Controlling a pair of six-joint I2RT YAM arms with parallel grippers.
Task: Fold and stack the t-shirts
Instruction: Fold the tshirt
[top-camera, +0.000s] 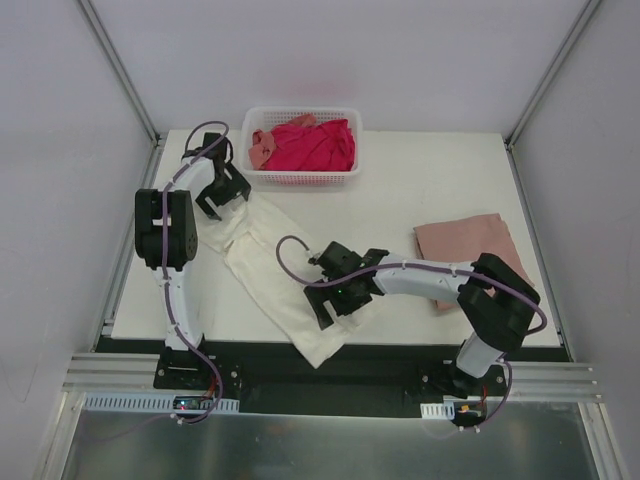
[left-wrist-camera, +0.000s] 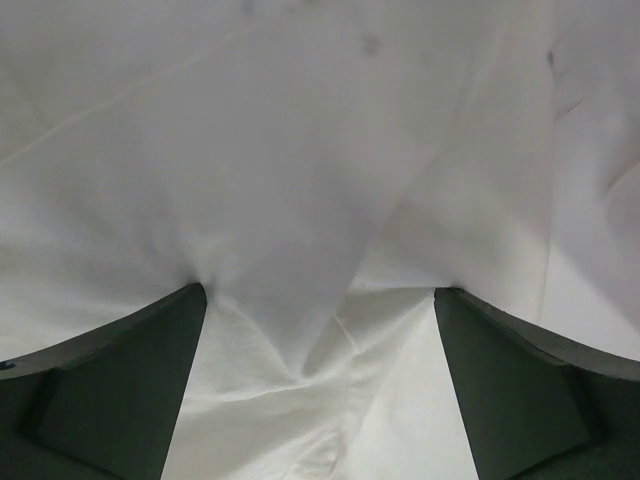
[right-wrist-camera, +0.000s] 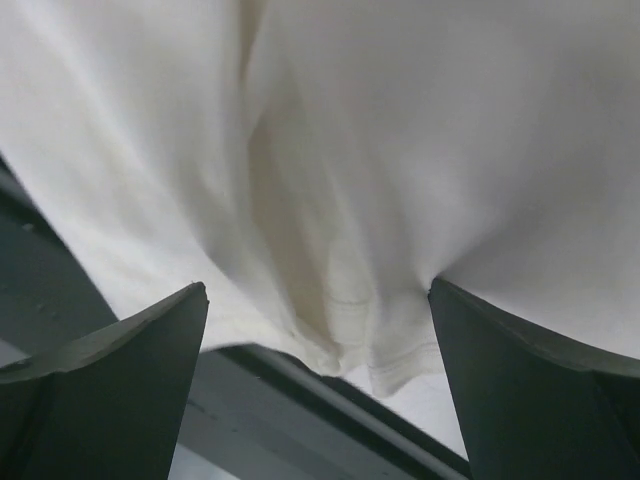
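The cream t-shirt (top-camera: 262, 262) lies in a long diagonal strip from near the basket to the table's front edge, where its end hangs over. My left gripper (top-camera: 215, 205) is open at the strip's far end, its fingertips pressing down on the cloth (left-wrist-camera: 300, 180). My right gripper (top-camera: 335, 305) is open over the strip's near end; the hem (right-wrist-camera: 390, 350) bunches between its spread jaws above the table edge. A folded dusty pink t-shirt (top-camera: 470, 250) lies at the right. The magenta-red t-shirt (top-camera: 315, 145) and the salmon one (top-camera: 262, 148) sit in the basket.
The white lattice basket (top-camera: 300, 178) stands at the back centre, just right of my left gripper. The table's dark front rail (right-wrist-camera: 300, 420) shows under the hanging hem. Grey walls close in the left and right sides.
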